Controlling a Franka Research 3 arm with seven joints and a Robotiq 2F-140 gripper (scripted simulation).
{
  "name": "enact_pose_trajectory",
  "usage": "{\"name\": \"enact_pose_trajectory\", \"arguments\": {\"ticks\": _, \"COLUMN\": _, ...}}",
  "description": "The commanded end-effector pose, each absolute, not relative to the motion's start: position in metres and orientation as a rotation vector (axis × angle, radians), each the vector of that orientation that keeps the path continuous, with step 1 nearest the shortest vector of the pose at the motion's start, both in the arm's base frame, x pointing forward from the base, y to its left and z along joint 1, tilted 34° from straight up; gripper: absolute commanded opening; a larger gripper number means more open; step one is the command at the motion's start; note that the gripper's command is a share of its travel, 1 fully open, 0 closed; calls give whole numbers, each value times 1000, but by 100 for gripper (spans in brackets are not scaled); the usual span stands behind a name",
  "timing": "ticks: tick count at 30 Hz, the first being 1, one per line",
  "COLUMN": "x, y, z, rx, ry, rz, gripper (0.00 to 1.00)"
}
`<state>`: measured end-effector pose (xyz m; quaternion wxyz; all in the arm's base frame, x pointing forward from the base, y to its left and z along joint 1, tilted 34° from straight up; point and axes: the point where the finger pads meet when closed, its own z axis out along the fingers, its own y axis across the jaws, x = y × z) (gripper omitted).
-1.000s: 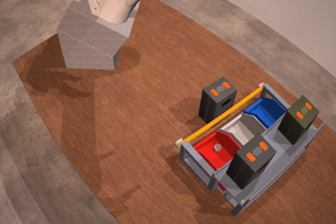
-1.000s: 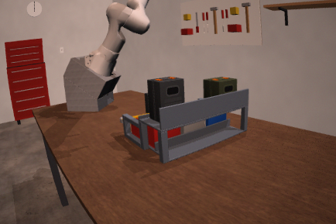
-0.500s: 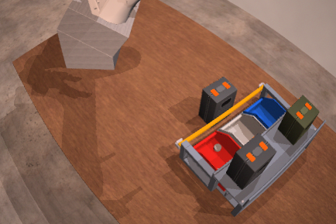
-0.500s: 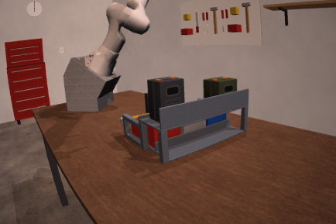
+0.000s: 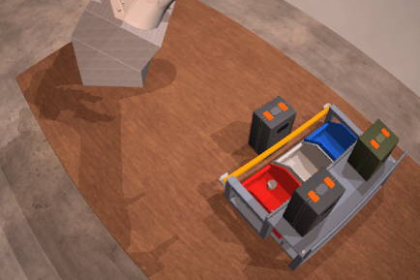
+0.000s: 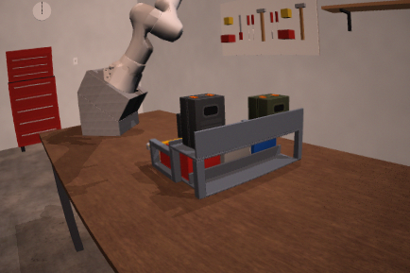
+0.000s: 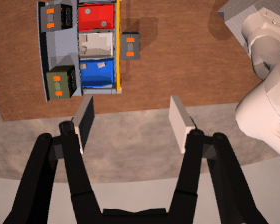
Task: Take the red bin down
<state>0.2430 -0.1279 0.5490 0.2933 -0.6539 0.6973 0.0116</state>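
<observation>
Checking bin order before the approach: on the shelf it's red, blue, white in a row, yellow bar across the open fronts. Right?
Not quite. The white bin is in the middle, between the red bin and the blue bin; the top view shows it. The yellow bar does run along the fronts.
</observation>
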Motion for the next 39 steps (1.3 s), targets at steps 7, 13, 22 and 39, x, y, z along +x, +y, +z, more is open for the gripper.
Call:
{"name": "enact_pose_trajectory", "arguments": {"ticks": 7, "x": 245, "y": -127, "z": 550, "rx": -1741, "ry": 1854, "rz": 30, "gripper": 57}}
{"name": "enact_pose_trajectory", "arguments": {"ticks": 13, "x": 246, "y": -127, "z": 551, "rx": -1741, "ry": 1854, "rz": 29, "gripper": 57}}
{"name": "enact_pose_trajectory", "arguments": {"ticks": 22, "x": 252, "y": -120, "z": 533, "rx": -1742, "ry": 1855, "rz": 30, "gripper": 57}}
{"name": "enact_pose_trajectory", "arguments": {"ticks": 39, "x": 270, "y": -99, "z": 491, "rx": -1743, "ry": 1857, "rz": 37, "gripper": 57}}
